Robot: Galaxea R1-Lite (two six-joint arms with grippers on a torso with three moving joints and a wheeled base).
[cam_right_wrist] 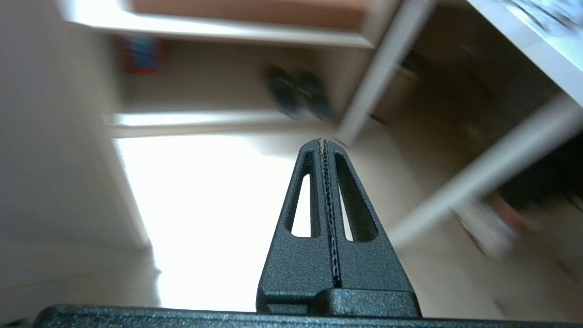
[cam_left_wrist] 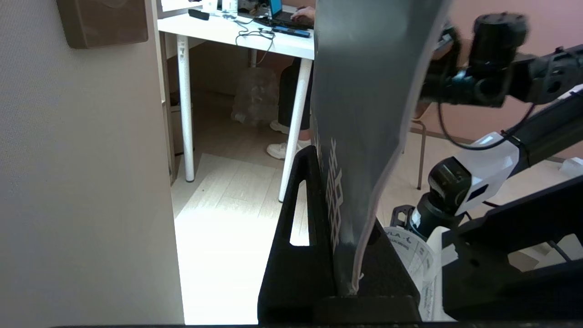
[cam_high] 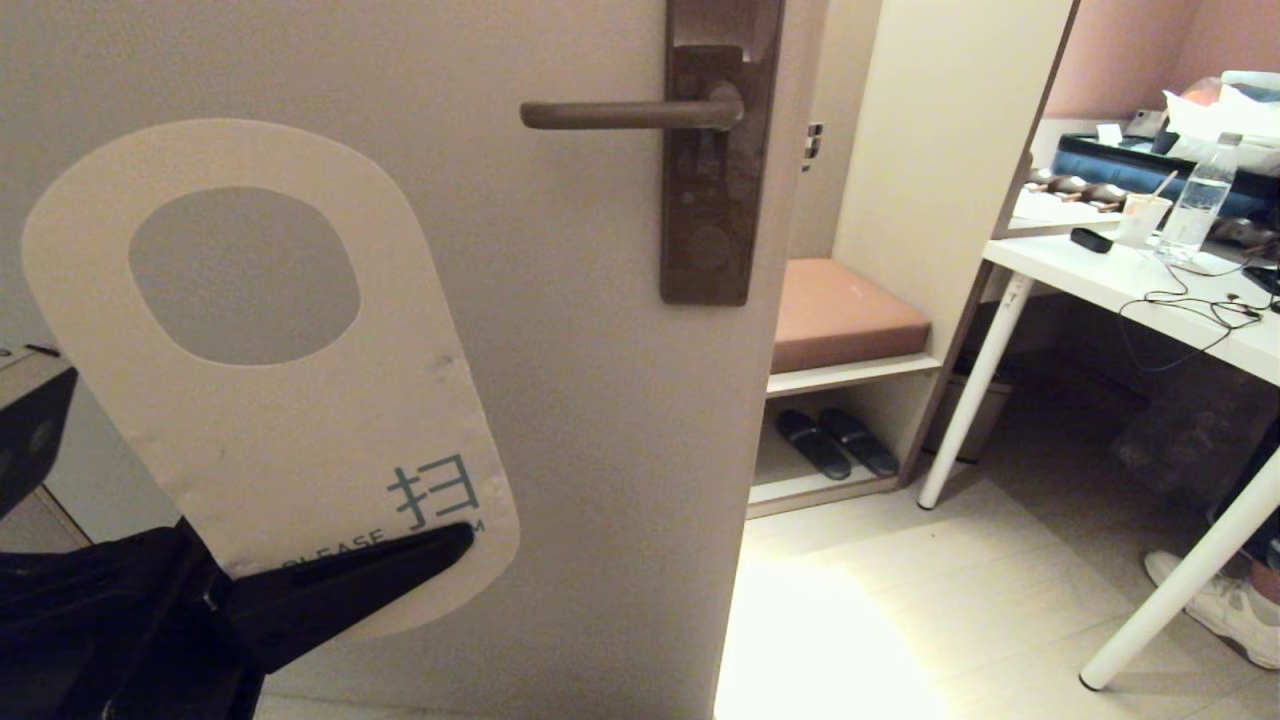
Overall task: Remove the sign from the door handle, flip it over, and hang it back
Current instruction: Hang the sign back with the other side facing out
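Observation:
The sign point(cam_high: 290, 420) shows its pale grey side in the head view, held up in front of the door, lower left of the door handle point(cam_high: 630, 113). Its big hole is uppermost. The handle is bare. My left gripper point(cam_high: 440, 545) is shut on the sign's lower end, one black finger lying across the print. In the left wrist view the sign point(cam_left_wrist: 364, 114) stands upright between the jaws, its dark blue side turned to the camera. My right gripper point(cam_right_wrist: 324, 143) is shut with nothing in it, well above the floor; it is out of the head view.
The door's edge point(cam_high: 770, 400) runs down the middle. Beyond it stand a bench shelf with a brown cushion point(cam_high: 840, 315) and slippers point(cam_high: 835, 442), and a white desk point(cam_high: 1130, 285) with a bottle and cables. A person's shoe point(cam_high: 1225, 605) is by a desk leg.

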